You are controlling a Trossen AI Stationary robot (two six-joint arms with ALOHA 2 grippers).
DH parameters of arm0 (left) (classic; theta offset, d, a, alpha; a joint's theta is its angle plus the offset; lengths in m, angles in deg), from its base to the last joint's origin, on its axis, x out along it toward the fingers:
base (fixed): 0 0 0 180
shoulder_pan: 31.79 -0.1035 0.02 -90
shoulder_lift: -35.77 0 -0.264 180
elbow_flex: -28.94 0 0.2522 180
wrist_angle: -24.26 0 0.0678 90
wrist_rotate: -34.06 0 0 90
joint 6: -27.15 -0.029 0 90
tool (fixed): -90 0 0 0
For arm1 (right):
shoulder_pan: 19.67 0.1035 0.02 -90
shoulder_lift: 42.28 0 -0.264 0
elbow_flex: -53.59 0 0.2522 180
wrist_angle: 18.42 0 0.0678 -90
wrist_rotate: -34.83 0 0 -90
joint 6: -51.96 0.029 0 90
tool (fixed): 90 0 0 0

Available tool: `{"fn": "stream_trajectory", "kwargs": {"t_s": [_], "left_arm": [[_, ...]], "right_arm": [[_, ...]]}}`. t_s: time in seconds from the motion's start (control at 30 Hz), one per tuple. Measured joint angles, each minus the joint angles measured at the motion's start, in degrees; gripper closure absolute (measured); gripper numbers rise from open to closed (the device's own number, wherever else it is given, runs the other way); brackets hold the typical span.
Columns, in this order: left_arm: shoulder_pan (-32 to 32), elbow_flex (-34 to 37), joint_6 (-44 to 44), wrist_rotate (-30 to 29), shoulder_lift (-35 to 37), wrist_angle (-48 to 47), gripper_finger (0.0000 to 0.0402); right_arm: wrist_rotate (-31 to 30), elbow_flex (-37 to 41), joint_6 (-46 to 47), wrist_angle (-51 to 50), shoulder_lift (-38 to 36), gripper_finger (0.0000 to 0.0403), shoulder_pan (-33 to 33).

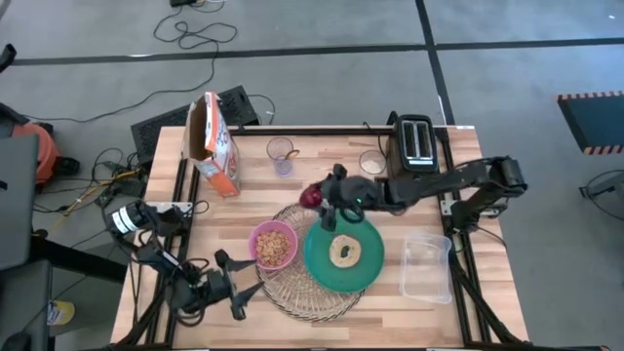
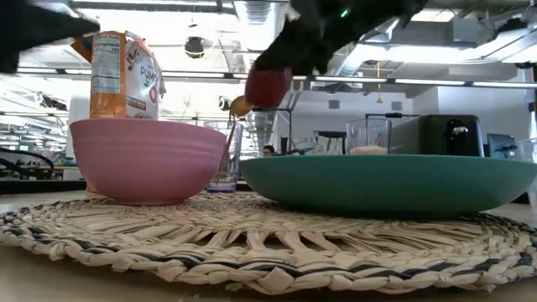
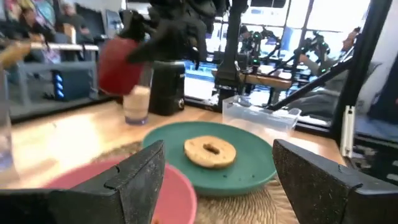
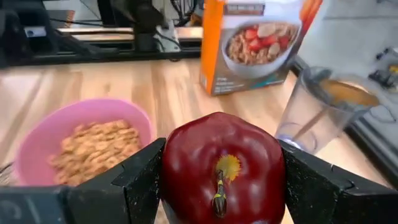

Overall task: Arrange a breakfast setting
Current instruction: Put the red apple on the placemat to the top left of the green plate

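Gripped between the two fingers of the right end effector [image 1: 318, 198]: the dark-red apple [image 1: 311, 197], lifted clear over the far rim of the woven mat [image 1: 304, 292], near the middle of the surface [image 1: 244, 195], just beside the far-left rim of the teal plate [image 1: 317, 265]. Jaws spread wide round the fruit, stem side facing the wrist camera. To finish the step well: carry the apple low and slow to a bare patch of plate or mat, keep clear of the bagel [image 1: 343, 251] at the plate's centre and of the pink bowl [image 1: 256, 237] of cereal alongside, set down with the flat base under so that nothing rolls, and release only once the weight rests. Worth avoiding the two cups behind during the swing. Left end effector [image 1: 239, 294] parked near the front-left corner, by the mat's near-left rim, fingers apart and holding nothing. Counted: one apple, one bagel, one plate, one bowl, one mat, one gold spoon [image 2: 239, 106] standing in a cup, two clear cups [image 1: 281, 154] toward the far edge, one cereal box [image 1: 216, 144], one toaster [image 1: 416, 141], one clear tub [image 1: 427, 265].
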Motion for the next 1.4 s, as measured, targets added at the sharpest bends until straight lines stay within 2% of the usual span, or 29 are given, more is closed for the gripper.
{"fn": "stream_trajectory", "kwargs": {"t_s": [0.17, 0.3, 0.4, 0.53, 0.8, 1.1, 1.4], "left_arm": [[-1.47, 5.82, 12.83, 2.17, 0.0, 0.04, 0.0121], [-1.77, 5.78, 15.78, 2.63, -0.04, -1.38, 0.0121], [-1.19, 4.62, 14.34, 2.54, -0.04, -1.57, 0.0121], [-0.78, 3.0, 7.72, 1.28, 0.59, -1.34, 0.0121], [-0.8, 1.25, 1.2, 1.07, 1.68, -1.27, 0.0121], [-0.8, 1.12, 0.75, 0.91, 1.7, -1.29, 0.0121], [-0.83, 1.12, 0.72, 0.91, 1.7, -1.31, 0.0121]], "right_arm": [[6.25, -3.75, 0.8, -3.65, 6.94, 0.011, -4.1], [7.27, -8.48, 0.75, -8.12, 12.72, 0.011, -4.89], [7.27, -11.0, 0.73, -11.5, 16.11, 0.011, -4.88], [7.24, -12.13, 0.79, -11.19, 19.11, 0.011, -4.94], [7.2, -11.87, 2.85, -13.29, 20.75, 0.011, -5.24], [6.99, -12.12, 3.09, -12.38, 21.95, 0.0108, -4.4], [6.96, -11.98, 2.08, -12.63, 22.1, 0.0063, -4.14]]}}
